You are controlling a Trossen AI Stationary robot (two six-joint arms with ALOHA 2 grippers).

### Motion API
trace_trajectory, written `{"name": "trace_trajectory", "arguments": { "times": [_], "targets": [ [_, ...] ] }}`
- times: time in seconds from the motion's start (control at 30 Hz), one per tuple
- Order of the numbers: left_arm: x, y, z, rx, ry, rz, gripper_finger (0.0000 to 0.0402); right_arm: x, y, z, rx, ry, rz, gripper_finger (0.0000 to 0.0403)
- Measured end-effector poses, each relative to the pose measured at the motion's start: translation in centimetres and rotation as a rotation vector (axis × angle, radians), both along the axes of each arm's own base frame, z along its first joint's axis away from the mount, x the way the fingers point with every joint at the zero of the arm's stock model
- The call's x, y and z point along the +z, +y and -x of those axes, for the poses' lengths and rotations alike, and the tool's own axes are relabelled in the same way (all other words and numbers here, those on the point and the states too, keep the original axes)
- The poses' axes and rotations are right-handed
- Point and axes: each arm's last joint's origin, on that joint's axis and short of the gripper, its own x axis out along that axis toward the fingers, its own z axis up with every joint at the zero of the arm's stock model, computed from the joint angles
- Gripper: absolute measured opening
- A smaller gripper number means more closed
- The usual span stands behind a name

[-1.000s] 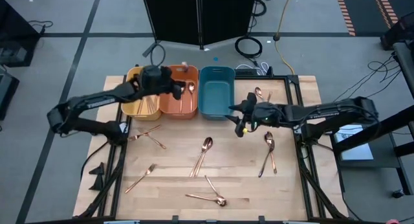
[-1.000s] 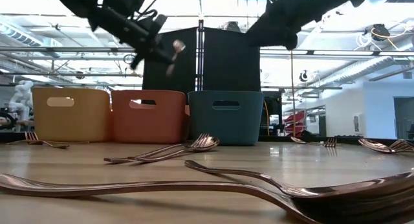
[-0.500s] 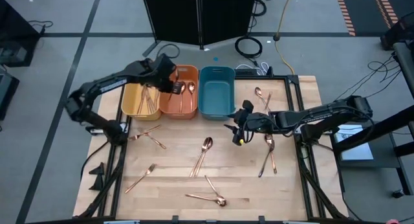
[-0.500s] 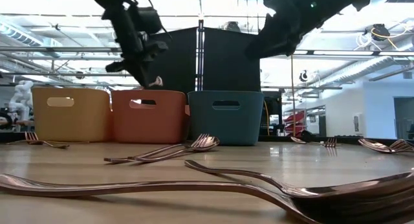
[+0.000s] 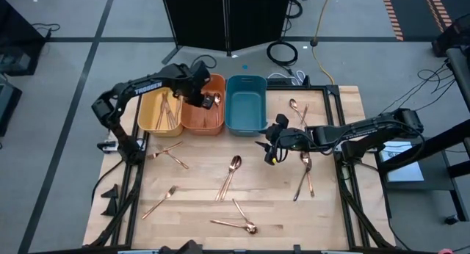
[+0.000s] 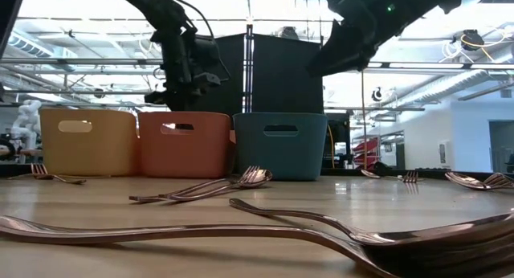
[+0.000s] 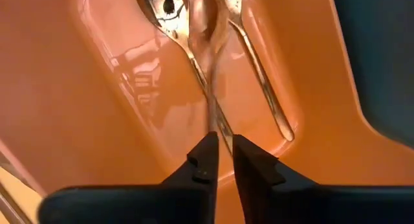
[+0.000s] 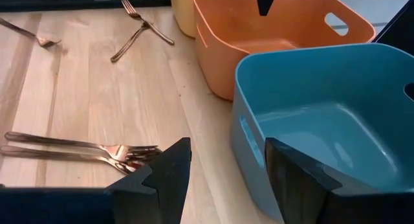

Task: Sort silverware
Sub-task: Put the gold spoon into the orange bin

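My left gripper (image 5: 200, 98) points down into the orange bin (image 5: 213, 123), just opening and letting go of a copper spoon (image 7: 194, 62). A second spoon (image 7: 259, 81) lies on the bin floor beside it. My right gripper (image 5: 269, 150) hangs open over the table, just near of the teal bin (image 8: 336, 114), touching nothing. More copper silverware lies flat on the wood: forks (image 5: 167, 155), a fork (image 5: 160, 201), a pair (image 5: 230, 175), pieces (image 5: 236, 221) near the front, and spoons (image 5: 305, 172). My left gripper has just let go of the spoon's handle (image 7: 217, 123) near its free end, coming from above and pointing down into the orange bin. The spoon runs on ahead of the fingers, bowl (image 7: 162, 7) farthest from them, low over the bin floor.
The yellow bin (image 5: 150, 122) holds forks and stands left of the orange one; the teal bin (image 5: 245, 107) is on its right. Two pieces (image 5: 296, 107) lie near the table's far right corner. Bare wood shows between the bins and the scattered pieces.
My left gripper has swung down from high above the bins, tipped downward and lowered the held spoon into the orange bin. My right gripper drifted a little toward the near edge and left, then held still, open.
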Motion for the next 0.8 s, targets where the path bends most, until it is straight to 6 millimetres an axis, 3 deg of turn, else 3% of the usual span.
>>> {"name": "trace_trajectory", "arguments": {
  "times": [0.3,0.5,0.67,0.8],
  "targets": [
    [0.2,0.1,-0.1,-0.071,-0.001,-0.028,0.0092,-0.1,0.0,0.0,-0.003,0.006,-0.005,0.0187],
    [3.0,-0.1,-1.0,-0.171,-0.066,-0.137,0.0094,-0.1,0.0,0.0,-0.001,0.007,-0.007,0.0187],
    [6.4,-3.2,-3.2,-0.330,-0.180,-0.351,0.0093,-0.1,0.0,0.0,0.004,0.009,-0.003,0.0187],
    [8.2,-7.5,-5.2,-0.533,-0.265,-0.498,0.0093,-0.1,0.0,0.0,0.005,0.007,-0.006,0.0187]
  ]
}}
